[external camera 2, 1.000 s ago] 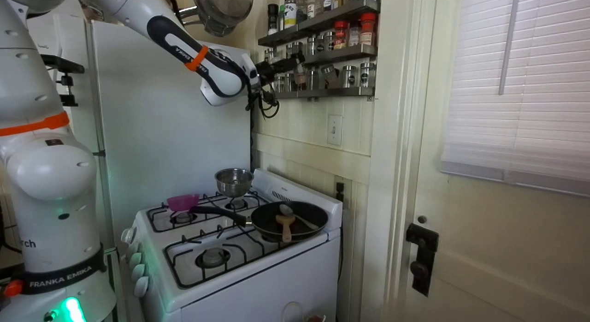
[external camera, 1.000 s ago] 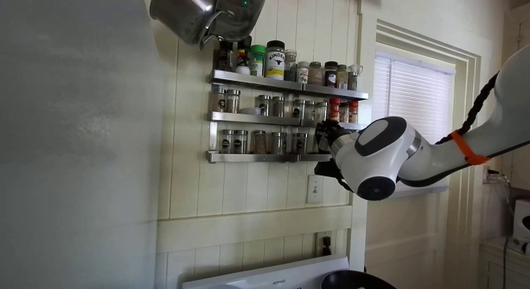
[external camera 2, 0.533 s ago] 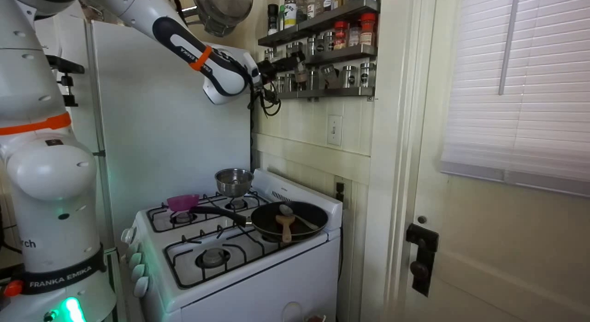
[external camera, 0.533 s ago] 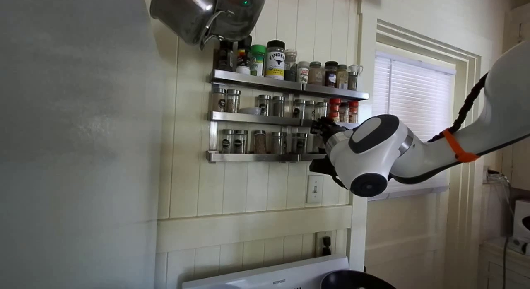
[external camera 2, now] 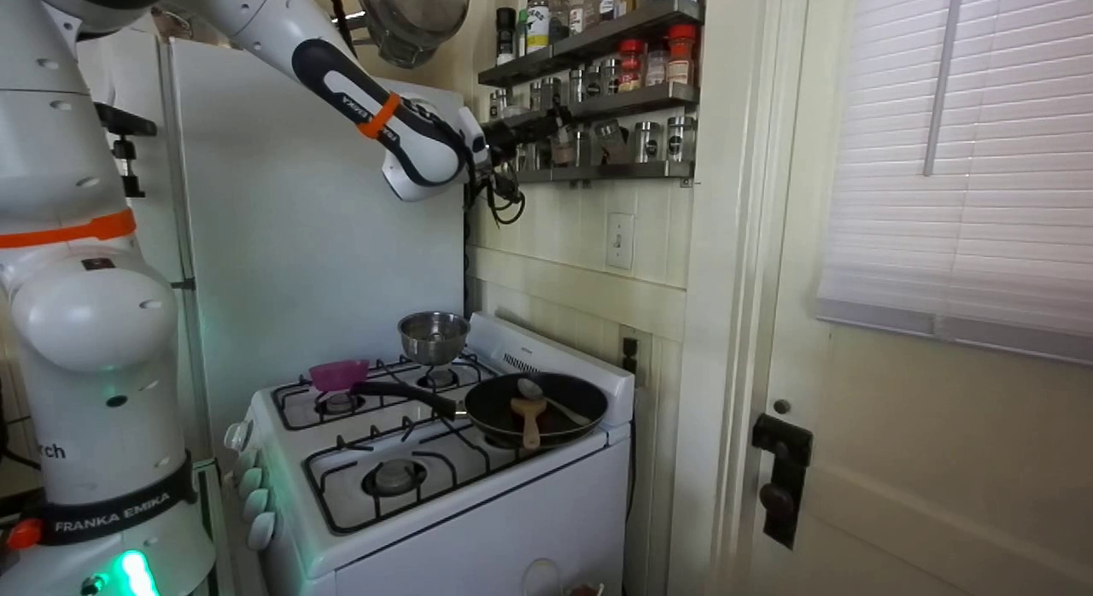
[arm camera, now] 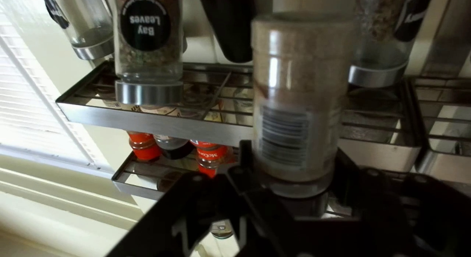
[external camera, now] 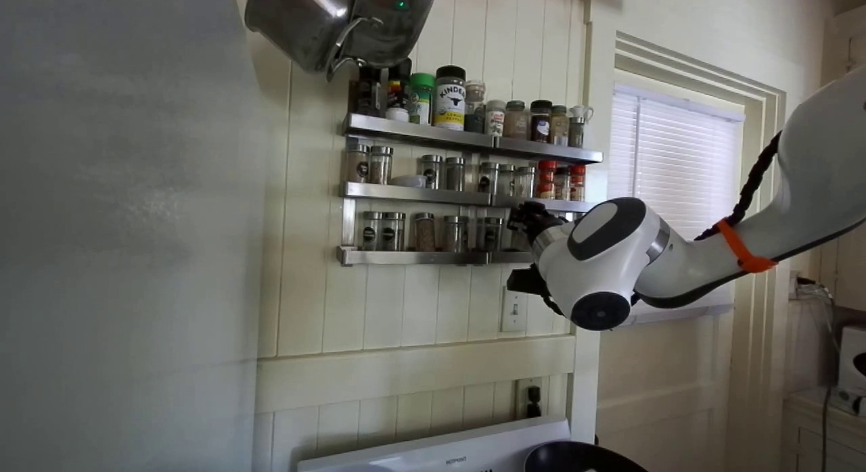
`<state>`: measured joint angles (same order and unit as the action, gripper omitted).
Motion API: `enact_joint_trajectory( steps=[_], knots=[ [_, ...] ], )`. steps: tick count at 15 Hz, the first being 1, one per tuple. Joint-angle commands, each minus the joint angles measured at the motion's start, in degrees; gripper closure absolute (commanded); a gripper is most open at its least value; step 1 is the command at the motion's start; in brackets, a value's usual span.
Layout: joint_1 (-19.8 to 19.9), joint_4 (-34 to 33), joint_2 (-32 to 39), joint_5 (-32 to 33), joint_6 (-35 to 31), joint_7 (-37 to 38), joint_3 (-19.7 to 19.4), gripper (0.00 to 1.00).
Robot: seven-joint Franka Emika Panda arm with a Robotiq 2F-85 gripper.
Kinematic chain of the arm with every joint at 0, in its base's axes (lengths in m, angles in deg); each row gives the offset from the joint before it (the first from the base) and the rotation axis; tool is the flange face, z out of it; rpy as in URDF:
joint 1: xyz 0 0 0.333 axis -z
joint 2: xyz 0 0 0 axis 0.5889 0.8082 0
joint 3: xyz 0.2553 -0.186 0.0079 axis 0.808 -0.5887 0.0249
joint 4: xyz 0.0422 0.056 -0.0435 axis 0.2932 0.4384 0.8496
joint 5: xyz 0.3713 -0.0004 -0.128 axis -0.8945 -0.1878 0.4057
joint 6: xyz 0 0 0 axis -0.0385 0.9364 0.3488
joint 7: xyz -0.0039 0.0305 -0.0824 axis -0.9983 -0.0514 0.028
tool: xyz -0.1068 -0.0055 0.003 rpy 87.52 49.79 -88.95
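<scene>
White, black-trimmed robot arm [external camera: 697, 269], three-tiered brushed-steel wall shelves [external camera: 419, 194], black two-finger gripper [arm camera: 294, 168] closed partway, clamped on a clear cylindrical spice jar of tan powder [arm camera: 301, 84], in front of the lowest shelf [external camera 2: 615, 171], near a silver-lidded glass Bay Leaves jar [arm camera: 149, 43]

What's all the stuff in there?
shelves: three levels, silver, on wall
barcode jar: one, tan, in hand
other jars: many, mixed, on shelves
pots: at least two, silver, hanging
stove: one, white, below shelves
frying pan: one, black, on stove
utensils: two, grey and tan, in pan
bowls: two, silver and pink, on stove
fridge: one, white, beside stove
door: one, cream, by shelves
arm: one, white, by shelves
hand: one, black, gripping barcode jar
</scene>
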<state>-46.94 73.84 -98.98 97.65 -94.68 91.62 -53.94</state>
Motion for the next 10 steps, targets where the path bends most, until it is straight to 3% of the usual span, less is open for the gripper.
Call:
enact_joint_trajectory(
  steps=[1,10],
  knots=[
    [0.6,-0.7,1.1,0.4,0.8,0.4,0.5,0.75],
    [0.8,-2.0,1.9,0.4,0.2,0.9,0.5,0.75]
  ],
)
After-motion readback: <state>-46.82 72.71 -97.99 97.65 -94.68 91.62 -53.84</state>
